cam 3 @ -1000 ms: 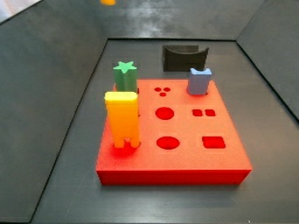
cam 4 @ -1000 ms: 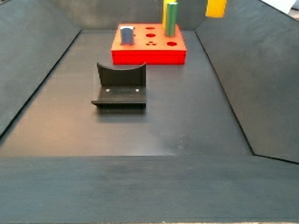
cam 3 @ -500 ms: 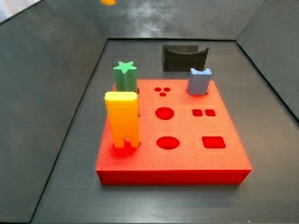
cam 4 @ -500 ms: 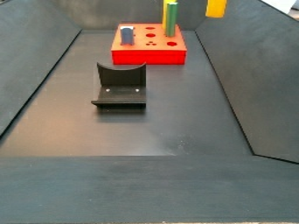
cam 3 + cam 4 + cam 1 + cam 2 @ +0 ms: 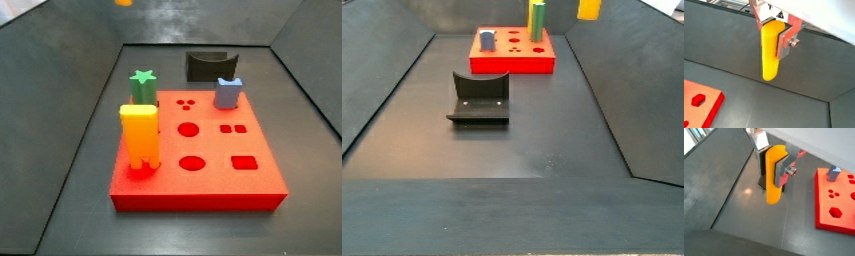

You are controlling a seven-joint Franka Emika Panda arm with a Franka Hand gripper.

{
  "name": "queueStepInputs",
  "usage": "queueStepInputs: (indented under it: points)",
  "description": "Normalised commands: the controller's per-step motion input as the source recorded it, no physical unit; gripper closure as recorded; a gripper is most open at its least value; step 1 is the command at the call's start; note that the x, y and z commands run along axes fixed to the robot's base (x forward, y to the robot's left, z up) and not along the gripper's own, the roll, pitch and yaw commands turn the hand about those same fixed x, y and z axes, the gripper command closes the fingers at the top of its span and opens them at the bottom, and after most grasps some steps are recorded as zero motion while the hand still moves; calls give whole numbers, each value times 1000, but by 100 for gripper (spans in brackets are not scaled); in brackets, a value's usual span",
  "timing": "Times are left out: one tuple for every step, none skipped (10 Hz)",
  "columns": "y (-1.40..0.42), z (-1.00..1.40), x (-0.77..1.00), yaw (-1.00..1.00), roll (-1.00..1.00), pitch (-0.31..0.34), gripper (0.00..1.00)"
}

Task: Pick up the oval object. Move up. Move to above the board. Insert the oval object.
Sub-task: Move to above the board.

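Note:
My gripper (image 5: 773,47) is shut on the oval object (image 5: 769,55), a slim yellow peg that hangs below the fingers, high over the dark floor. Both wrist views show it; in one it looks orange-yellow (image 5: 773,188) in the gripper (image 5: 775,178). In both side views only the peg's end shows at the top edge (image 5: 124,3) (image 5: 589,8); the gripper itself is out of frame. The red board (image 5: 214,185) with cut-out holes lies on the floor, off to the side of the peg (image 5: 844,210) (image 5: 699,90) (image 5: 513,65).
On the board stand a green star peg (image 5: 143,85), a wider yellow-orange block (image 5: 139,140) and a small blue piece (image 5: 229,93). The dark fixture (image 5: 209,65) (image 5: 480,98) stands on the floor beside the board. Sloping dark walls enclose the floor.

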Motion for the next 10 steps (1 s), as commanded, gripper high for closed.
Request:
queueStepInputs:
  points:
    - [-12, 12, 21, 246, 70, 62, 100]
    - [-12, 12, 21, 246, 70, 62, 100]
    - [-12, 12, 21, 246, 70, 62, 100]
    - [-12, 12, 21, 246, 70, 62, 100]
    - [-12, 12, 21, 246, 70, 62, 100]
    - [-12, 12, 21, 246, 70, 62, 100]
    - [-12, 12, 21, 246, 70, 62, 100]
    - [-1000, 333, 497, -1000, -76, 7, 100]
    - [-1000, 333, 498, -1000, -76, 8, 100]
    - [-1000, 327, 526, -1000, -90, 43, 100]
